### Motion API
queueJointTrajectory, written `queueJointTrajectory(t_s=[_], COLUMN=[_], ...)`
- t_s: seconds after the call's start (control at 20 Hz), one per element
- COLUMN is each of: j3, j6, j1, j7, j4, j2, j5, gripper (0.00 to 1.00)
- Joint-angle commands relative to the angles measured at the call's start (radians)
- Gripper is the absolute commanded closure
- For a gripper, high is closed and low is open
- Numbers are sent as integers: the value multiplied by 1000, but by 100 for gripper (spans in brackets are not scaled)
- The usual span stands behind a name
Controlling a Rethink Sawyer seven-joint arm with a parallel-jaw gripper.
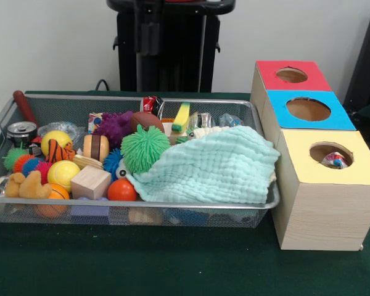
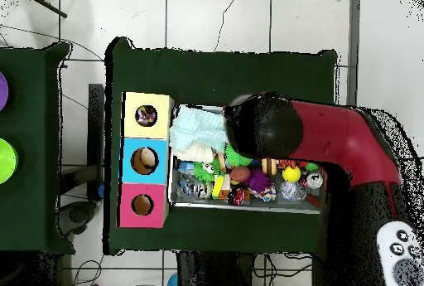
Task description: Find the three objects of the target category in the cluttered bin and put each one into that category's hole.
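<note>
A wire mesh bin [image 1: 172, 203] holds a jumble of toys: a green spiky ball [image 1: 145, 148], a purple spiky ball [image 1: 114, 126], yellow balls [image 1: 63, 172], an orange ball [image 1: 121, 190], a wooden block [image 1: 90, 182] and a drink can [image 1: 21, 131]. A mint cloth [image 1: 213, 166] covers the bin's right half. Beside it stands a wooden box with a red hole [image 1: 291, 74], a blue hole [image 1: 308, 109] and a yellow hole [image 1: 331, 154]; something colourful lies inside the yellow one. In the overhead view the arm's black end [image 2: 265, 125] hangs over the bin [image 2: 248, 208], hiding the gripper beneath it.
The red arm [image 2: 348, 138] reaches across from the bin's side. Snack wrappers [image 1: 200, 120], a yellow-green block [image 1: 181, 117] and a red-handled tool [image 1: 24, 106] lie along the bin's far wall. Green cloth [image 1: 172, 265] covers the table.
</note>
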Motion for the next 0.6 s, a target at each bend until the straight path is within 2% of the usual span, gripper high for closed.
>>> queueJointTrajectory(t_s=[0.05, 0.25, 0.35, 0.5, 0.6], j3=[130, 104, 103, 142, 148], j6=[83, 205, 208, 130, 122], j1=[-54, -29, -33, -73, -82], j7=[-339, -332, -331, -316, -296], j4=[141, 89, 82, 111, 121], j2=[75, 107, 124, 153, 166], j5=[-134, -200, -221, -213, -219], gripper=[100, 100, 100, 100, 100])
